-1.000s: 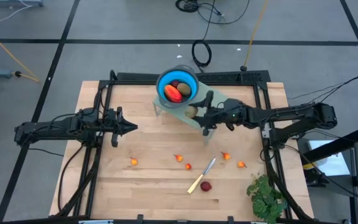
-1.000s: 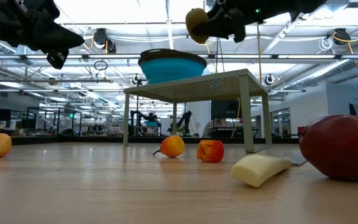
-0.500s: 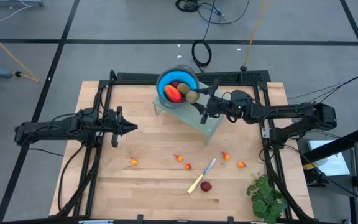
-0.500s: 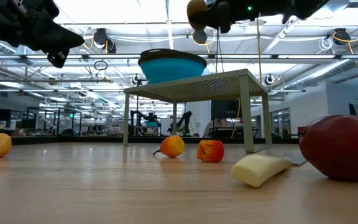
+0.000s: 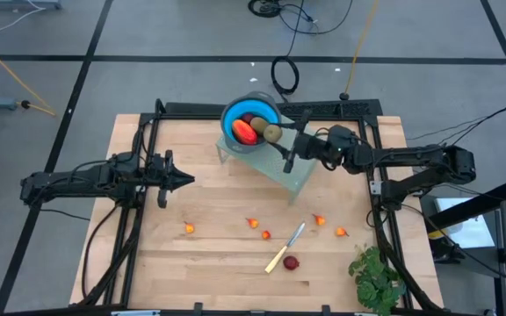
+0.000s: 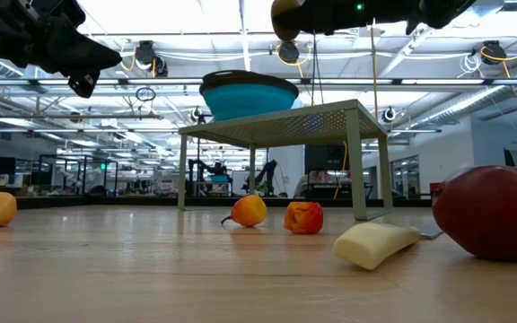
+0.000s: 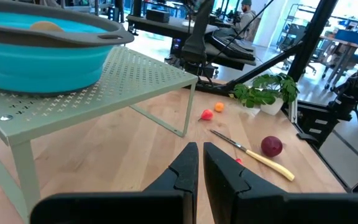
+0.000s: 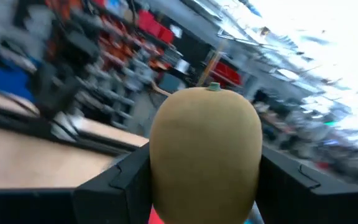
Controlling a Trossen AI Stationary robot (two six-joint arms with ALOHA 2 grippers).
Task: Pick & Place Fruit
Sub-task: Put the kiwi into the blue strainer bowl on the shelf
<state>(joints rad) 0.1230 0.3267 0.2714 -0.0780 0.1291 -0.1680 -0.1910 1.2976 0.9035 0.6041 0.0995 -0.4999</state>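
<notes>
Raised since earlier, right gripper (image 5: 277, 140) clamps brownish-green oval fruit (image 5: 272, 133) half-wide above blue round bowl (image 5: 232, 128); fingertips hidden in the right wrist view.

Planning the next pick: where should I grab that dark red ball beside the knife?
Take the dark red ball across its middle, coming straight down. It is round and sits free on the table; set the fingers so neither lands on the knife handle close beside it.
</notes>
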